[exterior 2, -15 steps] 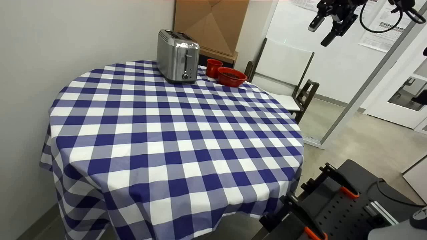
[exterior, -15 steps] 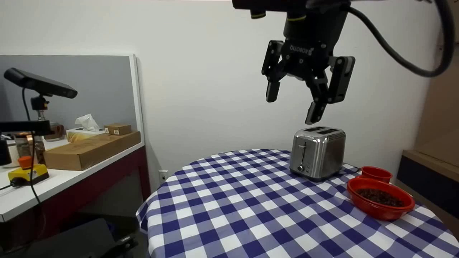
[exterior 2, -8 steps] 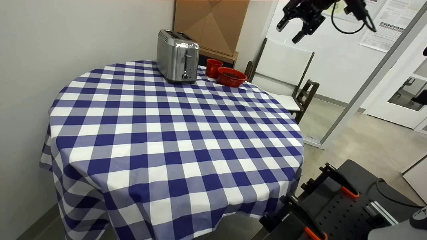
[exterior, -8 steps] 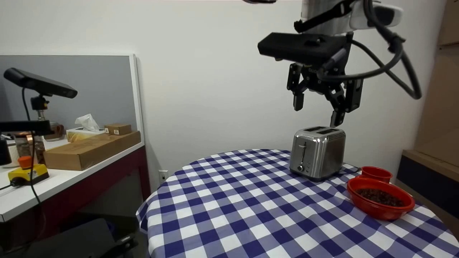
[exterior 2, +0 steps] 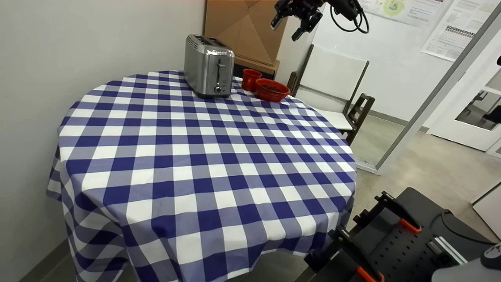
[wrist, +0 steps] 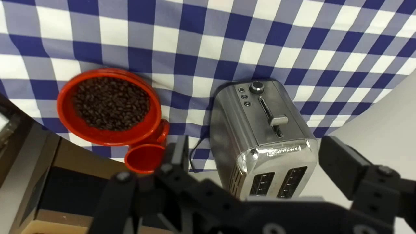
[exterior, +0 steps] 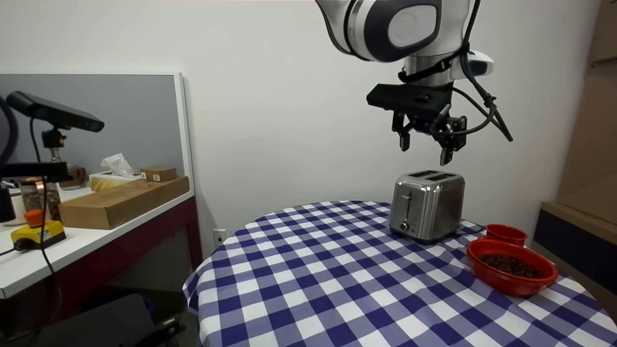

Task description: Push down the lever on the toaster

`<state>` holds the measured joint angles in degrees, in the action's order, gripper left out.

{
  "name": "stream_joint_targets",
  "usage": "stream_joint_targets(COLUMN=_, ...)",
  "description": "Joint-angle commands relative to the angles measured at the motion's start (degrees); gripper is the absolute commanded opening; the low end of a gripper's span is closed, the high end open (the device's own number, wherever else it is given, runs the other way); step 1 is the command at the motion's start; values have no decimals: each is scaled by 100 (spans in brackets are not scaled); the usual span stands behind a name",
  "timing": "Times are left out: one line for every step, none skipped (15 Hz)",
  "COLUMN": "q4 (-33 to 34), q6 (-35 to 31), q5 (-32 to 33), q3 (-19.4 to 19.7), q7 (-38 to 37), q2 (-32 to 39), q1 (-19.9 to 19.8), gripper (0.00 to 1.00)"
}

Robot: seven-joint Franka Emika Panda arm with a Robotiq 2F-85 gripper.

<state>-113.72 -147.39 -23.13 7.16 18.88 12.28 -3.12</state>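
Gripper (exterior: 425, 150): spread wide, holding nothing; higher than the toaster (exterior: 427, 207), apart from it.
Toaster: upright on the checked cloth (exterior 2: 203, 156), near its edge.
Lever (wrist: 278, 120): lower than the gripper, high in its upright slot (wrist: 266, 108); push should run downward.
Sideways offset: hard to judge.
Room: cloth before the lever; red bowl (exterior 2: 271, 95), red cup (exterior 2: 249, 81) beside.

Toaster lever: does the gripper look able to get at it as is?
Likely yes. In the wrist view nothing covers the lever, and the red bowl and red cup sit off to one side. The open gripper hangs higher than the toaster, so it would probably need to come down.
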Motion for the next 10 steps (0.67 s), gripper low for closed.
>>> stream_joint_targets(q4=976, q6=-97, q5=353, q3=-303, q7=-241, q2=792, q1=-202, gripper=100)
stream_joint_targets(q4=1150, q6=-126, q5=447, q3=-356, q7=-310, q2=945, q1=-219, gripper=100)
stream_joint_targets(q4=1297, q6=-155, q5=546, q3=-399, q7=-369, q2=1070, q1=-234, gripper=100)
stream_joint_targets(q4=1432, q6=-191, q5=648, q3=-438, q7=-446, q2=1191, q1=-238, gripper=100)
stream_joint_targets(q4=1558, q6=-221, q5=752, q3=-471, q7=-526, q2=1300, q1=-233, gripper=100)
stream_joint_targets(q4=1671, q6=-250, q5=870, q3=-485, q7=-650, q2=1394, q1=-200, gripper=94)
stream_joint_targets(q4=1770, q6=-266, q5=985, q3=-494, q7=-755, q2=1471, q1=-172, gripper=79)
stream_joint_targets(q4=1855, q6=-274, q5=1115, q3=-485, q7=-914, q2=1527, q1=-122, gripper=67)
stream_joint_targets(q4=1945, q6=-250, q5=1202, q3=-497, q7=-1040, q2=1577, q1=-97, gripper=60)
stream_joint_targets(q4=2030, q6=-240, q5=1279, q3=-506, q7=-1177, q2=1623, q1=-64, gripper=51)
